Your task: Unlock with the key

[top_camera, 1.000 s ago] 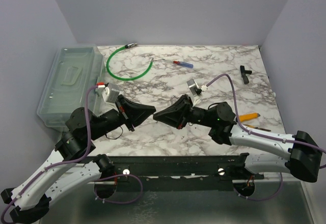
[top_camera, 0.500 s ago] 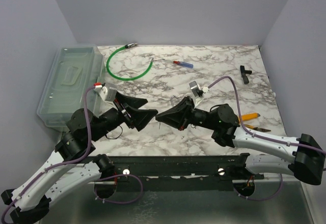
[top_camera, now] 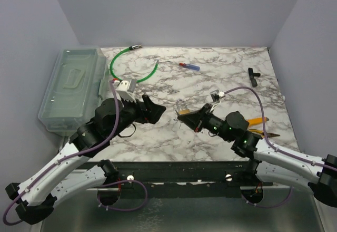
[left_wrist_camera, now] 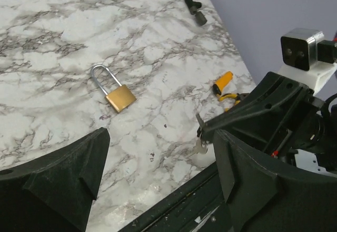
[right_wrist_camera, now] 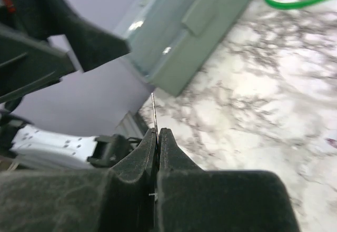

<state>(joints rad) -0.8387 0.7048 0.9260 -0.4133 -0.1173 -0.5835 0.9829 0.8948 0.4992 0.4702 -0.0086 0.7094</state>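
So, left to right: a clear box (top_camera: 68,87) sits at the worktop's (top_camera: 163,137) left edge, with a green hose (top_camera: 134,68) curled by the far left corner. The left gripper (top_camera: 154,108) comes next, fingers spread wide with nothing between them. Beside it, about mid-worktop and a bit toward the near edge, the padlock (left_wrist_camera: 115,94) lies flat on the marble and nothing's touching it. The right gripper (left_wrist_camera: 208,133) is close by, fingers pressed together on the key (left_wrist_camera: 200,139), with the thin blade poking out front. From above, its tip partly hides the padlock. A screwdriver (top_camera: 189,66) lies near the far edge. Orange pliers (top_camera: 256,121) and a small black piece (top_camera: 254,76) lie toward the right edge, all well apart from the padlock.
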